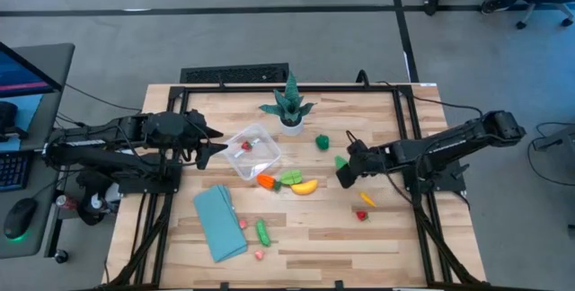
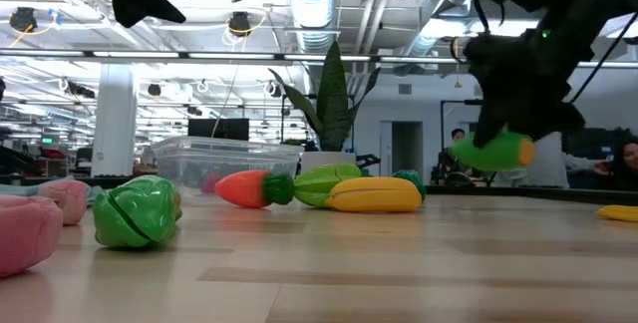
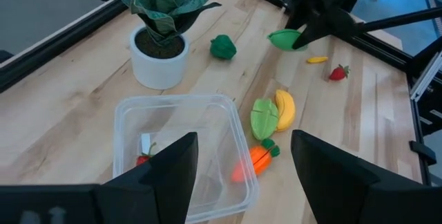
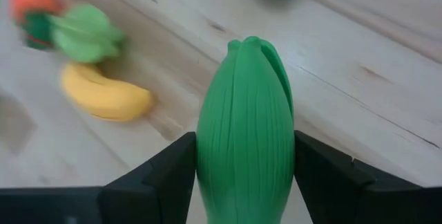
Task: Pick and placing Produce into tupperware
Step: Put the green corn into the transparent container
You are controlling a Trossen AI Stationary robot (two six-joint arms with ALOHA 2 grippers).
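Above the tabletop [image 1: 386, 237], the right end effector [image 1: 343, 174] pinches a green corn husk [image 4: 245, 134]; the left end effector [image 1: 208, 144] hangs spread over the tupperware [image 1: 266, 158].

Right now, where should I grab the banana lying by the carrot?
Grip the banana across its thick middle, descending from straight above. It lies flat, long axis across the table, with a green leafy piece touching one long side, so slip one finger between them, the other on the bare side.

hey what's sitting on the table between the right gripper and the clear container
In the high view, a banana, a green leafy piece and a carrot lie between the right gripper and the container.
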